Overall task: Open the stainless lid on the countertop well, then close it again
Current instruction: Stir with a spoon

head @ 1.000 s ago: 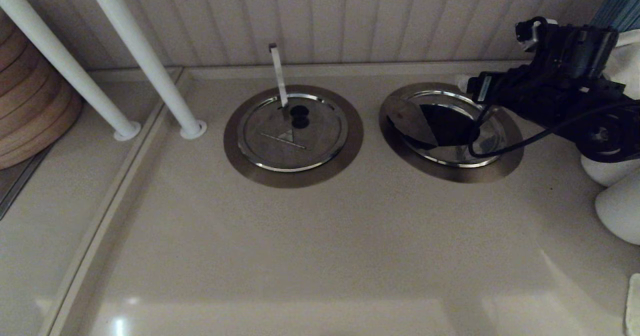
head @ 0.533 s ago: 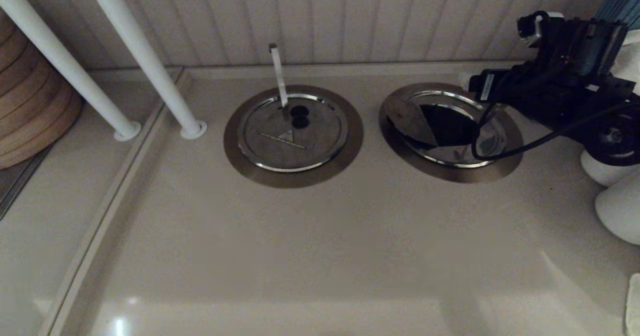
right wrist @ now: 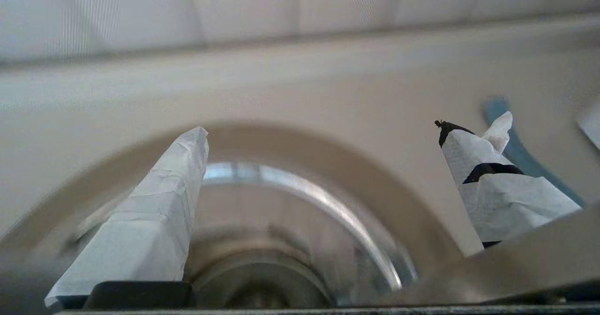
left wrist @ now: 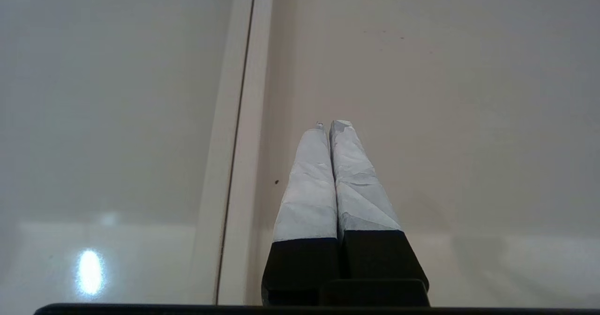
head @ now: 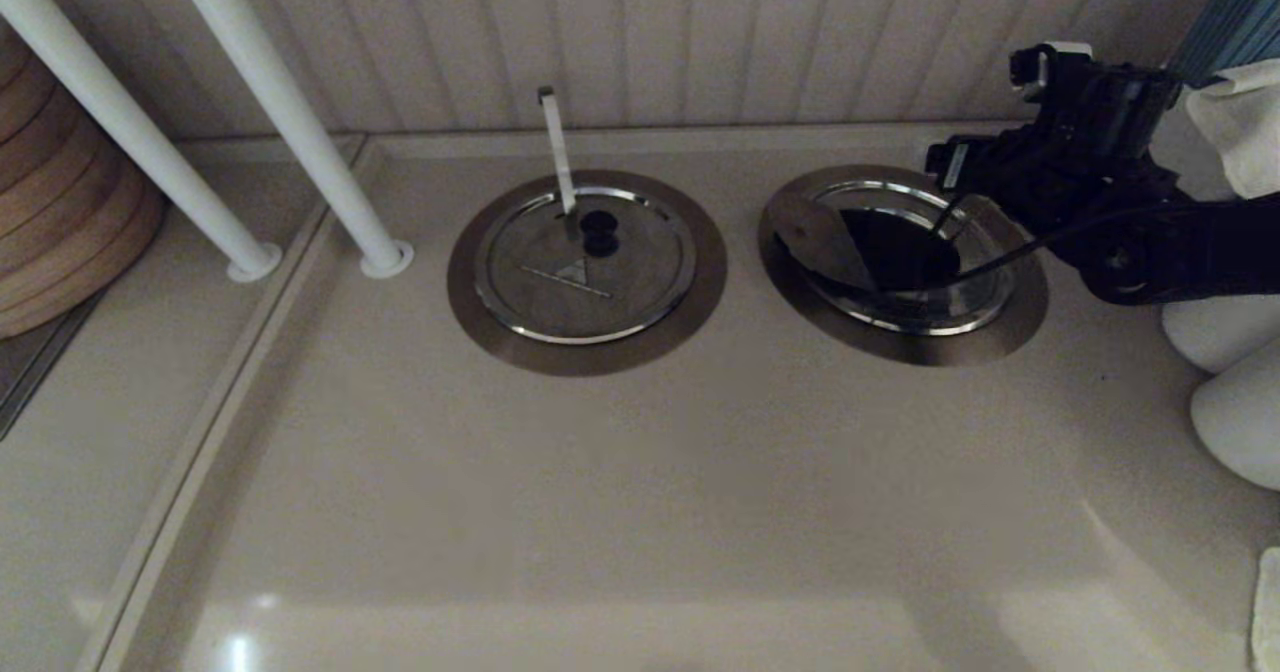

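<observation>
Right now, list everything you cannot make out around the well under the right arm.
- Stainless lid: in the head view the right arm and a dark reflection cover its knob, so seated or tipped cannot be told.
- Countertop well: blurred in the right wrist view; its inside is unreadable.
- Right gripper: its fingers are apart, but the head view hides them behind the wrist.
- Left gripper: outside the head view.

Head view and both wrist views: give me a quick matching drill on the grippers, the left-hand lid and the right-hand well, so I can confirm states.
Things:
1. left gripper
2. right gripper
3. left-hand lid
4. countertop well

States:
A. fingers spread apart
B. fingers pressed together over bare counter
C. partly under the black arm
D. lying flat in its collar, knob up

Pairs: 1-B, 2-A, 3-D, 4-C
</observation>
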Robot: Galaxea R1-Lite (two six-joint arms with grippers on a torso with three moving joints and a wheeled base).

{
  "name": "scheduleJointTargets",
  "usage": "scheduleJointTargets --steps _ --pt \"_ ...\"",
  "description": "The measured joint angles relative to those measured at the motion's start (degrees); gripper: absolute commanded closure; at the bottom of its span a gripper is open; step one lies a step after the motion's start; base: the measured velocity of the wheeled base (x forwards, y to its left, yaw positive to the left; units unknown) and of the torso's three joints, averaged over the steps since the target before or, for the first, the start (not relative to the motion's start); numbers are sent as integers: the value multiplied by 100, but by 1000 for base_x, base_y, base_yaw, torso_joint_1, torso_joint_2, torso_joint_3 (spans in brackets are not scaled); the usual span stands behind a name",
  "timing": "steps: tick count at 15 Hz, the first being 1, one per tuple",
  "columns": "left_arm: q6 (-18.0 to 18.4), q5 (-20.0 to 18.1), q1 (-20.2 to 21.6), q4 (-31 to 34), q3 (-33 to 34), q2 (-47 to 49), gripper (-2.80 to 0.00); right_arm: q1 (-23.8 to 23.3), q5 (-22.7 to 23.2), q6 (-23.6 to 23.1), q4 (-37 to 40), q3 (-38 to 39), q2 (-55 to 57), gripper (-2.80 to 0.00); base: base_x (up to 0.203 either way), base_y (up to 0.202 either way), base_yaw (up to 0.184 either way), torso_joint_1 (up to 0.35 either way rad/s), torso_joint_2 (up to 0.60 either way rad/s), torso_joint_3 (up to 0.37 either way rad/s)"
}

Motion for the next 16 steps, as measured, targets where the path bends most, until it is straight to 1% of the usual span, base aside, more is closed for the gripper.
scheduleJointTargets --steps 2,5,9,11,13,16 --pt "-2 2 0 -1 0 0 0 10 16 -3 6 -585 383 -280 0 0 0 0 0 0" --pt "0 0 0 -1 0 0 0 150 13 8 1 -866 672 -280 0 0 0 0 0 0" --pt "-1 2 0 0 0 0 0 307 -31 27 -13 -567 598 -280 0 0 0 0 0 0" --pt "0 2 0 -1 0 0 0 362 -181 -88 17 -438 492 -280 0 0 0 0 0 0" --pt "0 2 0 -1 0 0 0 302 -377 -307 15 -377 427 -280 0 0 0 0 0 0" --pt "0 2 0 -1 0 0 0 247 -503 -374 22 -325 401 -280 0 0 0 0 0 0"
